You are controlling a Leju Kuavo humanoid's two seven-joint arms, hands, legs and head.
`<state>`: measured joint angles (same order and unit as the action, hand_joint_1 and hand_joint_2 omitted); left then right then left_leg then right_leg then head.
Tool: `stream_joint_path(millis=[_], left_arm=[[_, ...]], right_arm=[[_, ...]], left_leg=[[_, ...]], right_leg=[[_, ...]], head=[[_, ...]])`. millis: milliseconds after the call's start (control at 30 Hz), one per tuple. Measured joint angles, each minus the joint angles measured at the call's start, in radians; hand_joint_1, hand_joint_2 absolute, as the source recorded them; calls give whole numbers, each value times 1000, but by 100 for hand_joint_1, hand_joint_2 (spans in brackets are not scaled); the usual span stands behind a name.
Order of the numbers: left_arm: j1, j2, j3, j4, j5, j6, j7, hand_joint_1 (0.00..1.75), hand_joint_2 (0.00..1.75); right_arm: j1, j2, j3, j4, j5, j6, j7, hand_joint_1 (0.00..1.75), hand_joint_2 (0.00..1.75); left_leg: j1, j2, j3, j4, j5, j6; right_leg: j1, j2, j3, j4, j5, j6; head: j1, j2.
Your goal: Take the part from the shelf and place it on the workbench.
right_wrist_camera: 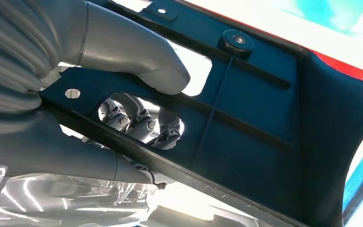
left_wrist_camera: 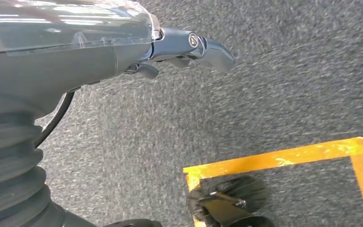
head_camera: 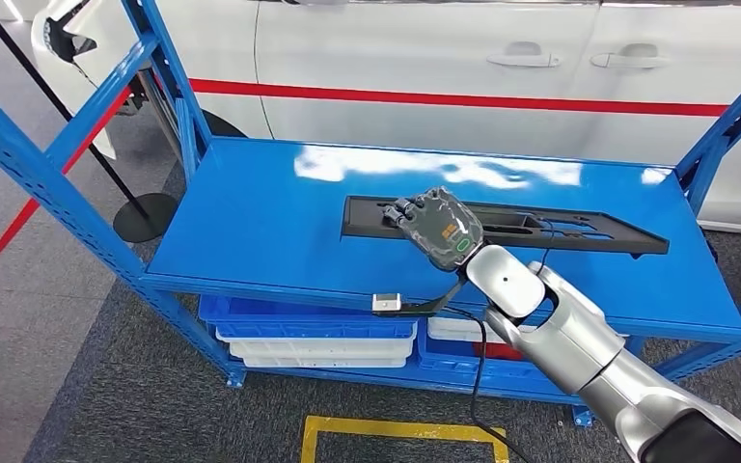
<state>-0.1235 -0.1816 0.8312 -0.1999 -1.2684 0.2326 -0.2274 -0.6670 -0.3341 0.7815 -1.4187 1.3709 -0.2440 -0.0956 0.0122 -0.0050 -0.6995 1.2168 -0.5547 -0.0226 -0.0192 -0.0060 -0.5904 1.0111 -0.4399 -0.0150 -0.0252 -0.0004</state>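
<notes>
**Right Hand Grasping the Part above the Shelf Top**

A white car body with a red horizontal stripe [head_camera: 463,58] spans the top of the head view, behind the shelf. Grey carpet floor [head_camera: 106,405] covers the lower left of the frame.

The blue steel shelf rack [head_camera: 251,222] occupies the centre of the head view, its glossy top deck running from centre left to the right edge. Blue and white plastic bins [head_camera: 314,333] sit on the lower level, below the front edge of the deck.

The long flat black plastic part with cut-out openings [head_camera: 560,231] is held above the top deck, right of centre, running left to right.

The right hand [head_camera: 436,227] reaches in from the lower right on a silver arm and covers the left end of the part. In the right wrist view the thick grey thumb [right_wrist_camera: 137,56] presses one face of the part [right_wrist_camera: 246,127] and the darker fingers [right_wrist_camera: 132,118] show through an oval opening on the opposite face: the hand grasps the part.

The left hand [left_wrist_camera: 170,49] hangs over the carpet at the upper left of the left wrist view, fingers loosely extended and holding nothing.

Yellow floor tape [head_camera: 400,429] marks a rectangle at the bottom centre of the head view.
</notes>
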Motion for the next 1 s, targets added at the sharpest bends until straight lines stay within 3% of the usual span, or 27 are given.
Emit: stream_joint_path(millis=[33,67,100,167,233,300,367,400,433,500,533,567,600,633,700,767,800,867,900,933,1000], left_arm=[[0,0,0,0,0,0,0,0,175],[0,0,0,0,0,-1,0,0,175],[0,0,0,0,0,-1,0,0,175],[-1,0,0,0,-1,-3,0,0,175],[-3,0,0,0,-2,-4,2,0,175],[-5,0,-1,0,-3,-5,5,0,175],[-4,-1,-1,0,-3,-5,8,0,175],[-5,-1,-1,0,-3,-5,8,0,175],[-5,-2,-1,0,-3,-6,9,0,175],[-7,-2,-1,0,-3,-6,9,0,175],[-6,-2,-1,0,-3,-7,9,0,175],[-6,-2,-1,0,-3,-7,9,0,175],[-5,-2,-1,0,-3,-8,9,0,175],[-5,-2,-1,0,-3,-8,9,0,175],[-5,-3,-1,0,-3,-8,9,0,175],[-6,-4,-1,0,-2,-8,9,0,175],[-6,-5,-1,0,-1,-8,9,0,175],[-5,-5,-1,0,0,-8,8,0,175],[-4,-5,-1,0,0,-8,8,0,175],[-4,-5,-1,0,1,-8,8,0,175],[-3,-5,-1,0,2,-8,8,0,175]], right_arm=[[3,1,0,0,2,0,1,175,175],[6,3,0,0,4,1,2,175,175],[9,4,0,0,7,1,2,175,175],[11,6,-2,0,11,3,3,175,175],[10,8,-9,0,14,7,5,175,175],[8,11,-16,0,15,15,6,175,175],[5,15,-19,0,16,24,6,175,175],[3,17,-21,0,17,29,5,175,175],[0,18,-23,1,17,33,4,175,175],[-5,21,-28,2,17,40,2,175,175],[-7,21,-29,3,16,43,1,175,175],[-8,21,-31,4,16,44,0,175,175],[-8,21,-31,5,14,45,-2,175,175],[-9,22,-32,6,13,46,-3,175,175],[-15,23,-34,6,9,46,-7,175,175],[-22,25,-39,7,7,45,-9,175,175],[-25,26,-42,7,7,44,-10,175,175],[-28,28,-44,9,7,44,-11,175,175],[-30,30,-44,10,7,44,-12,175,175],[-31,33,-44,11,6,44,-12,175,175],[-32,37,-44,14,6,43,-12,175,175]], left_leg=[[1,0,-15,61,-28,-3],[1,0,-16,96,-34,-5],[1,0,-1,96,-21,-5],[0,0,80,-9,31,0],[-4,-1,165,-142,46,10],[-9,-2,191,-195,40,22],[-7,-1,180,-201,56,38],[-5,1,173,-204,66,48],[-3,3,163,-207,78,57],[-5,5,139,-206,99,66],[-6,5,125,-205,109,68],[-7,4,112,-203,117,68],[-8,4,98,-201,126,67],[-9,4,85,-198,134,66],[-12,3,65,-193,147,61],[-14,3,55,-192,161,52],[-14,3,52,-193,169,46],[-12,3,49,-196,179,34],[-12,2,43,-189,168,28],[-11,2,34,-167,140,23],[-8,1,4,-67,49,14]], right_leg=[[1,0,-11,1,8,0],[1,0,-22,2,16,1],[2,0,-33,4,23,3],[2,0,-51,10,35,8],[4,0,-63,15,46,18],[5,0,-68,14,61,31],[4,1,-73,13,66,43],[3,2,-80,25,48,48],[2,3,-93,57,12,53],[0,4,-130,174,-83,60],[0,4,-146,239,-115,63],[0,4,-152,285,-126,64],[0,4,-142,299,-116,64],[0,4,-113,275,-91,62],[4,4,-14,143,-54,50],[11,4,59,27,-57,38],[14,4,70,4,-63,33],[14,2,65,-9,-48,23],[11,-1,60,-14,-38,16],[8,-3,53,-20,-26,10],[6,-6,32,-24,-5,2]], head=[[0,0],[0,0],[0,0],[0,0],[0,0],[0,0],[0,0],[0,0],[0,0],[0,0],[0,0],[0,0],[0,0],[0,0],[0,0],[0,0],[0,0],[0,0],[0,0],[0,0],[0,0]])
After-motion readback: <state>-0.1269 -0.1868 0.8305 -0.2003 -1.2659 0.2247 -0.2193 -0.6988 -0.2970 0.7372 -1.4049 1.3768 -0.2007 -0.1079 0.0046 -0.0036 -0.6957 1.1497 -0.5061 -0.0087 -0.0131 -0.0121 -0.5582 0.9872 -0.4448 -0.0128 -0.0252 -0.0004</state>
